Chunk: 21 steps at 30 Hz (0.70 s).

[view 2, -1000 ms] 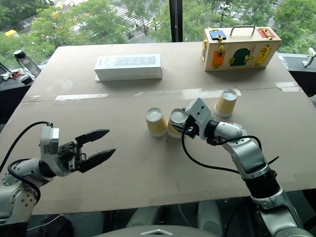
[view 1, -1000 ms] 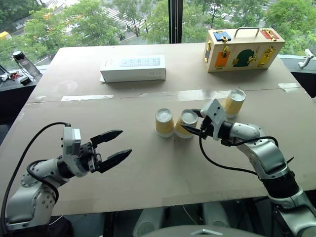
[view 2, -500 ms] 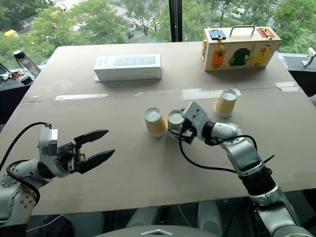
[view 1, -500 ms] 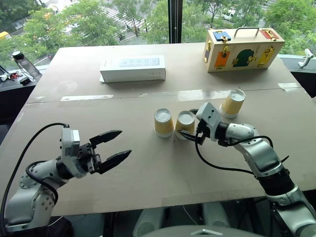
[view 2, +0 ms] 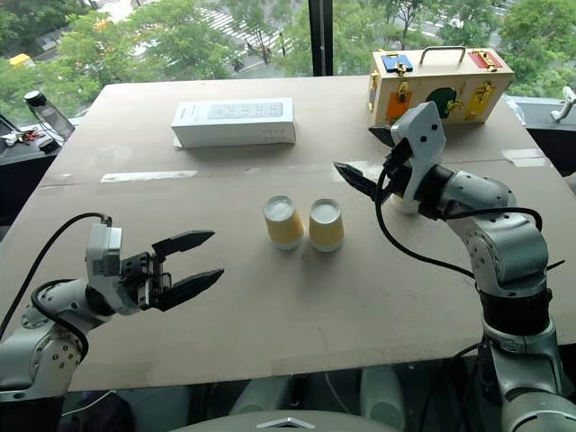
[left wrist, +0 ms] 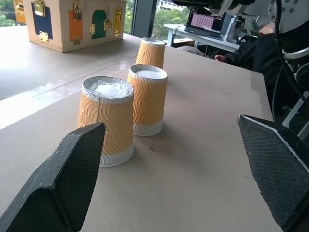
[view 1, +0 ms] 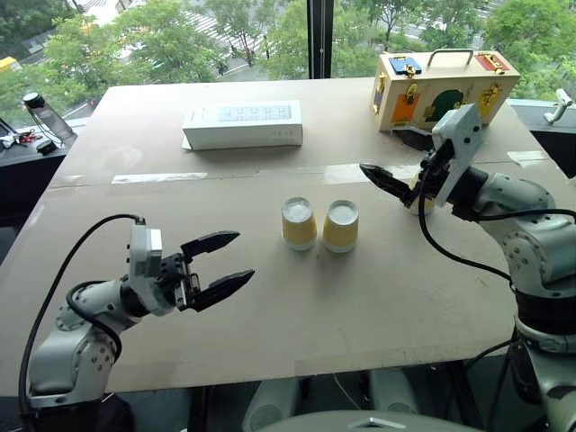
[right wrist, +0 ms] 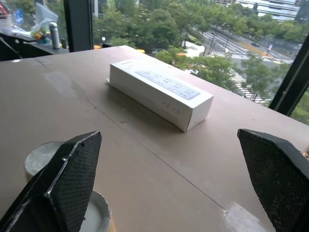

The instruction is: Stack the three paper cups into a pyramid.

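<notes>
Two cups (view 1: 300,223) (view 1: 340,225) stand side by side, upside down, near the white box (view 1: 243,124). Third cup (left wrist: 151,52) sits beyond them, behind the right gripper (view 1: 394,157), whose fingers are spread. Left gripper (view 1: 223,264) is spread too, empty.

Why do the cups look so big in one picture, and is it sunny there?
In the left wrist view the camera sits low beside the two cups, so they loom large, while the third cup behind looks smaller. In the left eye view, daylight from the windows leaves soft shadows and a shiny tape strip on the table.
</notes>
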Tool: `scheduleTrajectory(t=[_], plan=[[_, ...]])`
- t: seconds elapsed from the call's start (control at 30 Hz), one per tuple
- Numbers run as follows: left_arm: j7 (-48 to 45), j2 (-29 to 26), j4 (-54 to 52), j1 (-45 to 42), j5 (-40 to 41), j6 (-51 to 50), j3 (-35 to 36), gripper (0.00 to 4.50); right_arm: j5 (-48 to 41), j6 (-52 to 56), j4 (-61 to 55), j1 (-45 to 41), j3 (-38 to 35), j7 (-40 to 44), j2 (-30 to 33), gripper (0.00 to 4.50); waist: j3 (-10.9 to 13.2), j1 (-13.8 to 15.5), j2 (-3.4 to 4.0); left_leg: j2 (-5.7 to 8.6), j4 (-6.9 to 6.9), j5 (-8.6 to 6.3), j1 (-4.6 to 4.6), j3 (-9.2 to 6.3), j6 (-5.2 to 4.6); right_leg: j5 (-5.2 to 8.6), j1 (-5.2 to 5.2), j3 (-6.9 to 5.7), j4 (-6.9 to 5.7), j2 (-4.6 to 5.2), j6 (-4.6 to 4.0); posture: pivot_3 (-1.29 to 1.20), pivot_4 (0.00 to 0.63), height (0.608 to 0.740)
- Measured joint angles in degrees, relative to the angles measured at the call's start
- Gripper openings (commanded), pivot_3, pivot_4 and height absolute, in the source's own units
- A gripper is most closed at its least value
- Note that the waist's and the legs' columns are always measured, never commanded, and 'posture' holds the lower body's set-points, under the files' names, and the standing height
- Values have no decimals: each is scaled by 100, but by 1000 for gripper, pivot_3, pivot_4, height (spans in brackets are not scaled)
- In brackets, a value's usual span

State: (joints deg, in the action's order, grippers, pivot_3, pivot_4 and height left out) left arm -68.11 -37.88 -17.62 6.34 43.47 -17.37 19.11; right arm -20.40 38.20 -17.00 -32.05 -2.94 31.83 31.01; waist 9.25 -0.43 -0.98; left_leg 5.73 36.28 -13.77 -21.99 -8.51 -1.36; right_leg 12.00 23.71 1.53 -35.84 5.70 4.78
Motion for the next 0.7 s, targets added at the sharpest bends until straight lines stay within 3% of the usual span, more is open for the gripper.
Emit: scheduleTrajectory(t=[0.13, 0.43, 0.5, 0.63, 0.7], plan=[[76, 18, -57, -161, 56, -80, -99, 4500, 449, -128, 793, 74, -42, -372, 99, 4461, 1, -34, 2, -3, -8, 1, -2, 4, 2, -1, 6, 6, -1, -3, -4, 0, 150, 740], [71, 23, -57, -168, 59, -85, -162, 4500, 425, -244, 1851, 151, -203, -508, -239, 4461, 2, -38, 4, -6, -8, 1, -2, 15, 2, -2, 8, 18, 2, -6, -5, 0, 150, 740], [84, 24, -58, -148, 59, -85, -162, 4500, 447, -309, 2024, 151, -207, -530, -256, 3934, 2, -37, 4, -6, -8, 1, -2, 15, 2, -3, 7, 17, 1, -7, -5, 0, 150, 740], [117, 43, -60, -117, 59, -85, -161, 4500, 513, -483, 2230, 151, -208, -569, -270, 2475, 3, -37, 4, -6, -8, 1, -2, 14, 2, -3, 7, 17, 1, -7, -5, 0, 150, 740], [153, 49, -66, -115, 59, -85, -161, 4500, 520, -580, 2228, 151, -220, -528, -264, 2226, 3, -38, 4, -6, -8, 1, -2, 14, 2, -3, 7, 17, 1, -8, -5, 0, 150, 740]])
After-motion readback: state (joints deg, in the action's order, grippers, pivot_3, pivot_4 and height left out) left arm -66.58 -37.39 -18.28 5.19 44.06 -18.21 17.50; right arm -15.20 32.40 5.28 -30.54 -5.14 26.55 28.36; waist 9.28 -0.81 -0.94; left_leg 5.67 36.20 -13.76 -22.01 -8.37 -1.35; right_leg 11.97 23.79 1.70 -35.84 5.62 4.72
